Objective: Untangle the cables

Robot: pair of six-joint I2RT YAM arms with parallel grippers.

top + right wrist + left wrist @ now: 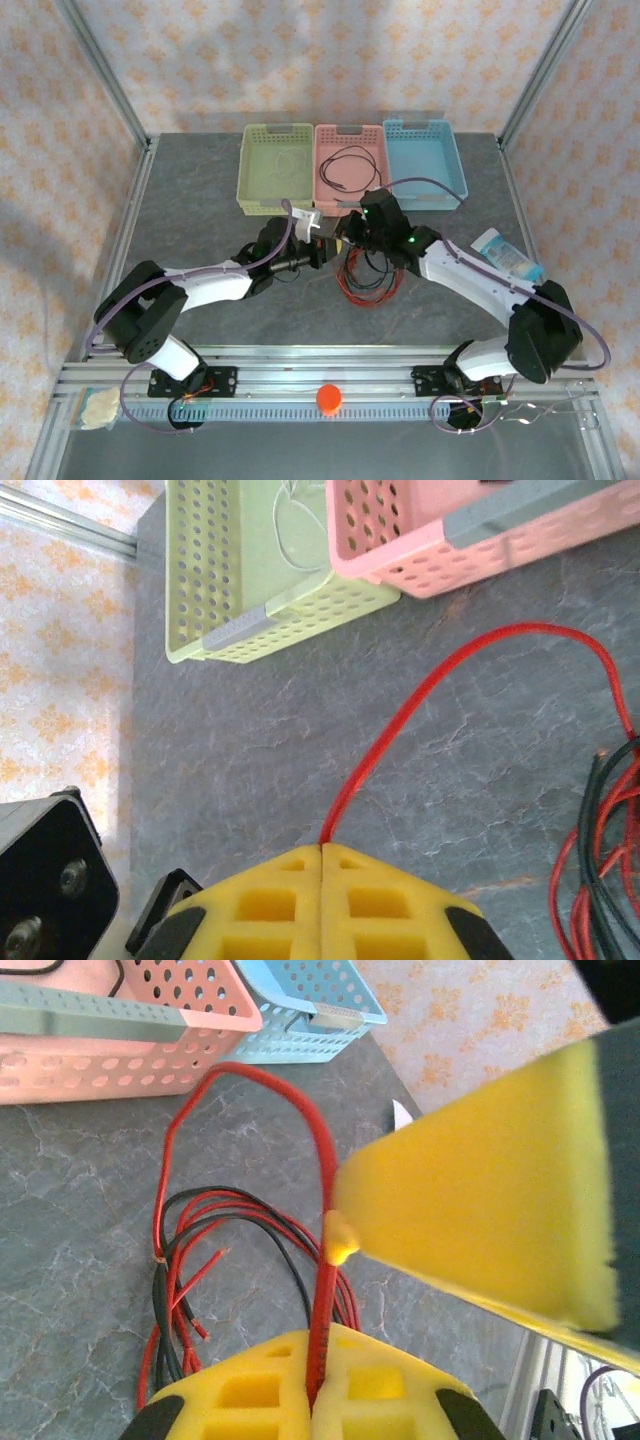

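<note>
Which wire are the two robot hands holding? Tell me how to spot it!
Look at the pink basket in the middle of the row at the far side of the table. Right in front of it the left gripper and right gripper both pinch one red wire. It makes one big loop by itself, while the other red and black wires lie heaped.

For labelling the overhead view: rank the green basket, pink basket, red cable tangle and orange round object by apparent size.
1. green basket and pink basket: look alike, unranked.
2. red cable tangle.
3. orange round object.
</note>
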